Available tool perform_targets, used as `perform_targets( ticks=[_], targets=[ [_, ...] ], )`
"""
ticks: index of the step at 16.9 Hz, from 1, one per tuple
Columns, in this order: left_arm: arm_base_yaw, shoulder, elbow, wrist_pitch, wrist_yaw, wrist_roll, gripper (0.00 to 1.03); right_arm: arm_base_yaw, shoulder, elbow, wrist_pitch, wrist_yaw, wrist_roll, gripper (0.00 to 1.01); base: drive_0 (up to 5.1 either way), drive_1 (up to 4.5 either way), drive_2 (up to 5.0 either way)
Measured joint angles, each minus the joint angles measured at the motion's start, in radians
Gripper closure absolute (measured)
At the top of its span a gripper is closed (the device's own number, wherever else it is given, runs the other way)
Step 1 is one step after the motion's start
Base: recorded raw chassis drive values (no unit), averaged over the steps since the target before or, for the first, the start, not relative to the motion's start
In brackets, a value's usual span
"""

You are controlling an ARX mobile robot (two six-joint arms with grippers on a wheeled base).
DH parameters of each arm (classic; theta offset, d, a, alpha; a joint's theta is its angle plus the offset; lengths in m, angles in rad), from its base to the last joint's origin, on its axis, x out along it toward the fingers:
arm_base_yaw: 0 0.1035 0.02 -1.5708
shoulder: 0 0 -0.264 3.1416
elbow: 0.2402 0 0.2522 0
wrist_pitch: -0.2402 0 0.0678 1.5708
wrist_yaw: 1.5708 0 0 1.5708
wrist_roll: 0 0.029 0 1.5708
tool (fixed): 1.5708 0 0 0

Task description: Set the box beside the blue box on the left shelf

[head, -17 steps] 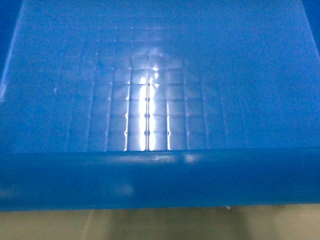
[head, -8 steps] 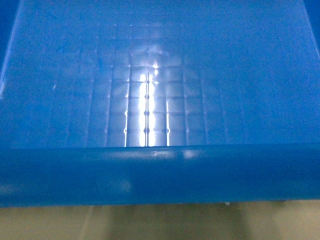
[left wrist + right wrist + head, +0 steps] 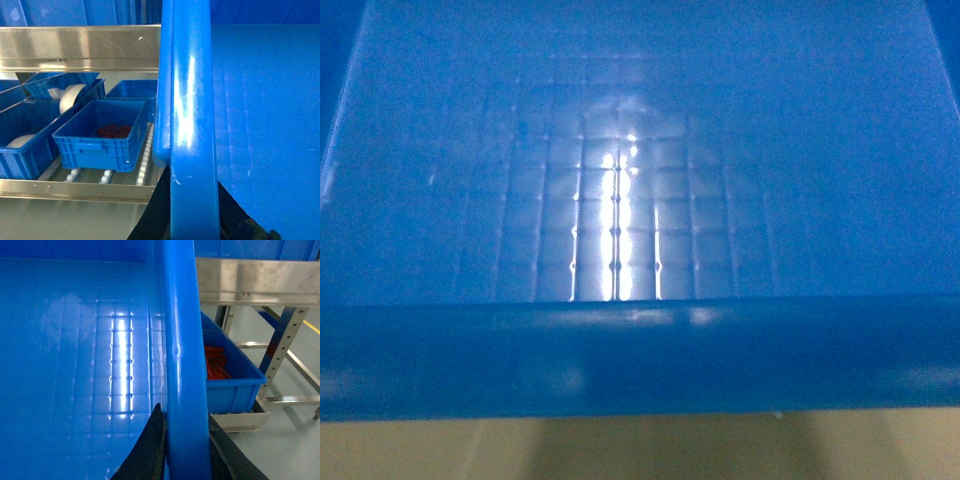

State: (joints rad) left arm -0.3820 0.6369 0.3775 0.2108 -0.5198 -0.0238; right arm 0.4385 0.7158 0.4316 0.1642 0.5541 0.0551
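Observation:
The box (image 3: 620, 200), a large open-top blue crate with a grid-embossed floor, fills the head view, its thick near rim (image 3: 640, 360) running across the bottom. My left gripper (image 3: 194, 225) is shut on the box's left rim (image 3: 192, 125), with a dark finger on each side. My right gripper (image 3: 186, 455) is likewise shut on the right rim (image 3: 182, 340). In the left wrist view a smaller blue box (image 3: 102, 132) with dark red items inside stands on a roller shelf (image 3: 75, 190), to the left of the held box and lower.
More blue crates with white rolls (image 3: 72, 97) stand further left on that shelf, under a steel rail (image 3: 80, 47). On the right, a blue bin with orange-red parts (image 3: 225, 365) sits on a steel rack (image 3: 285, 340). Pale floor (image 3: 620, 450) lies below.
The box's near rim rose slightly in the head view, then dropped back to almost the same height. Both grips are unchanged.

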Motion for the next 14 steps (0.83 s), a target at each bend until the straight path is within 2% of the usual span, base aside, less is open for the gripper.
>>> perform_targets(
  ticks=[14],
  targets=[
    [0.0, 0.001, 0.0, 0.0, -0.001, -0.001, 0.95, 0.0, 0.0, 0.0, 0.0, 0.0, 0.0, 0.89, 0.0, 0.0, 0.0]
  ],
)
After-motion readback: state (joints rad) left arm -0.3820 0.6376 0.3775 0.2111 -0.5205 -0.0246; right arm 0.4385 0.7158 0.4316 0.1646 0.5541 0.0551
